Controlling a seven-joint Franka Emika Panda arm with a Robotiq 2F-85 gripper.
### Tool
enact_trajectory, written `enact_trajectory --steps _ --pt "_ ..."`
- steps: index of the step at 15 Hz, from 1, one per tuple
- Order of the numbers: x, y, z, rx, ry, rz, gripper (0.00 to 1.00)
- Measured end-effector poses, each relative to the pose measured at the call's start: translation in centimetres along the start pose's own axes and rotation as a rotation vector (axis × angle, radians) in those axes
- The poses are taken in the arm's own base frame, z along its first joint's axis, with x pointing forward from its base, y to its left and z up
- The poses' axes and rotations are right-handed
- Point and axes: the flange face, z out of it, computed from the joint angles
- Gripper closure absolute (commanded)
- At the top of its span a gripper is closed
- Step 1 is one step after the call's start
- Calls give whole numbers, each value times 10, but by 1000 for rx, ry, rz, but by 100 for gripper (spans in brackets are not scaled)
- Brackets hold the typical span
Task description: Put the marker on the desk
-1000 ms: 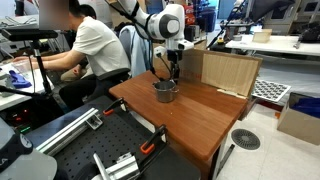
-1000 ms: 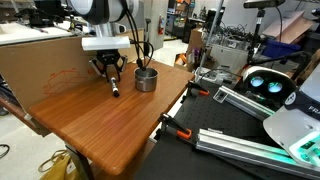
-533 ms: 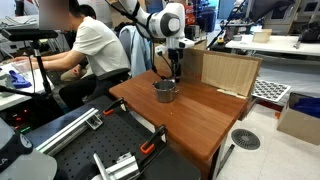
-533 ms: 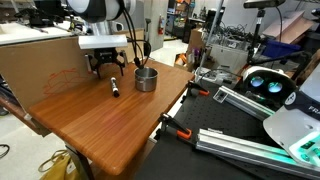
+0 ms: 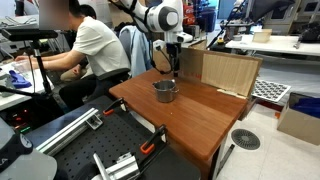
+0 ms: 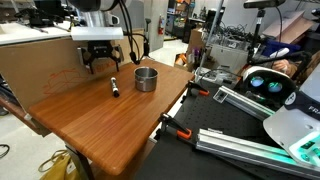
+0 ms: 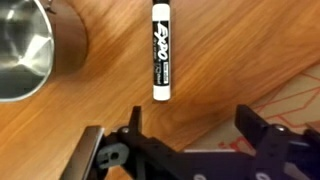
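Observation:
The marker (image 7: pixel 162 52), a white stick with one black end and white lettering on a black label, lies flat on the reddish-brown desk (image 7: pixel 230 60). In an exterior view the marker (image 6: pixel 115 87) lies just left of the steel cup. My gripper (image 6: pixel 100 62) hangs above it, open, with nothing between its fingers. In the wrist view the gripper (image 7: pixel 190 125) spreads its two black fingers wide over bare wood, apart from the marker. In an exterior view the gripper (image 5: pixel 173 63) hovers over the desk (image 5: pixel 200 110); the marker is hidden there.
A round steel cup (image 6: pixel 146 78) stands on the desk beside the marker; the cup (image 7: pixel 25 50) also shows in the wrist view. A cardboard box (image 5: pixel 225 70) stands at the desk's back. A person (image 5: pixel 90 50) sits nearby. A black bench with rails (image 6: pixel 240 130) stands along one side of the desk.
My gripper opened and let go of the marker, which now lies on the desk. The gripper then rose up and a little sideways, away from it.

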Motion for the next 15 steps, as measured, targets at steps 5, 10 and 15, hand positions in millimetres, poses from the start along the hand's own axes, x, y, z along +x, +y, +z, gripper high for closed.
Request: enact_trajectory --steps 5,10,15 --pt "-31 1 -81 85 29 -100 0" --pt "-57 22 -111 119 47 -157 0" --pt "-57 22 -108 122 50 -161 0"
